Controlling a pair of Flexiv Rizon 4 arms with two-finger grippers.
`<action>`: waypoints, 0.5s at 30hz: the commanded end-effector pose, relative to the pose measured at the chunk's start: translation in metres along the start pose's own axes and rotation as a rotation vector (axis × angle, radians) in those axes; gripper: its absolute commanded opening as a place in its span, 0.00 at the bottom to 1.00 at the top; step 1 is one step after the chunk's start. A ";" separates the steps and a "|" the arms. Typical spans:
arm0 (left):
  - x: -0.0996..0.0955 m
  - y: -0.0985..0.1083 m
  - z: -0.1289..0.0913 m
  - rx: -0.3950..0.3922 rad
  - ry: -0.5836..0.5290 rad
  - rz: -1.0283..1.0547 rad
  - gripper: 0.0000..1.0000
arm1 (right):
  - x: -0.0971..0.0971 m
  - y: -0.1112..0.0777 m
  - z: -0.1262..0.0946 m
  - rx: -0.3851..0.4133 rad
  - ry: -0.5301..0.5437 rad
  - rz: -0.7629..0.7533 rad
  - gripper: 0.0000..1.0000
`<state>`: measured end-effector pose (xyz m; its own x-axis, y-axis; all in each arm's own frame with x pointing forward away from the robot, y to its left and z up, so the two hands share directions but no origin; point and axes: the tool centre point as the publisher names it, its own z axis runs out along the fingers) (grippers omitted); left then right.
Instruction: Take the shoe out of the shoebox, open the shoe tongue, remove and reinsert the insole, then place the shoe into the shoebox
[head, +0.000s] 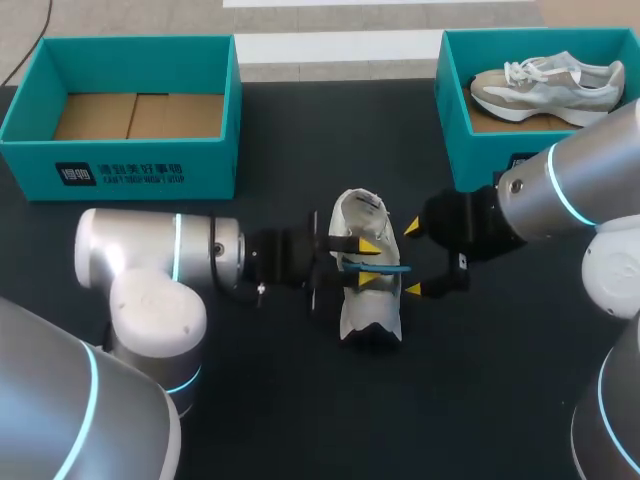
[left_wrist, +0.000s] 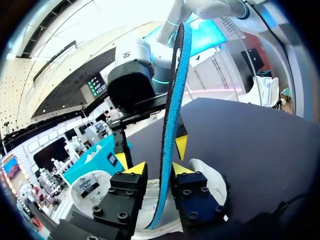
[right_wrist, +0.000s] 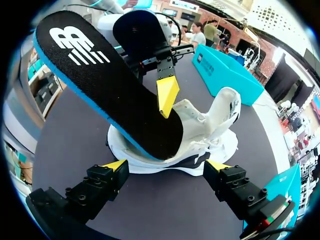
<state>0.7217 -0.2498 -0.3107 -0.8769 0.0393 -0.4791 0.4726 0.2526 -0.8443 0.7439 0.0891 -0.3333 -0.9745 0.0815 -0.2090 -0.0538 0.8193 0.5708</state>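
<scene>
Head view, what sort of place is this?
Probably a robot workbench for shoe-packing practice: a black table, an empty teal shoebox, another shoebox holding a shoe, and left arm and right arm meeting at a white shoe.

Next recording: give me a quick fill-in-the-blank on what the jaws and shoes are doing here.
1. The left jaws are shut on the ___.
2. The right jaws, beside the white shoe on the table, are ___.
3. A second shoe lies in the ___ teal box.
Missing words: insole; open; right.
</scene>
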 end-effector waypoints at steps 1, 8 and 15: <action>0.005 0.001 -0.004 -0.001 -0.006 -0.010 0.07 | 0.002 0.000 0.000 0.000 -0.003 0.000 1.00; 0.011 0.013 0.003 -0.005 0.019 -0.034 0.00 | 0.002 0.000 0.000 0.000 -0.003 0.000 1.00; 0.005 0.034 0.007 0.006 0.039 -0.040 0.00 | 0.002 0.000 0.000 0.000 -0.003 0.000 1.00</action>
<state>0.7248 -0.2436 -0.3380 -0.8973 0.0572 -0.4378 0.4370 0.2562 -0.8622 0.7440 0.0891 -0.3333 -0.9745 0.0815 -0.2090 -0.0539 0.8193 0.5708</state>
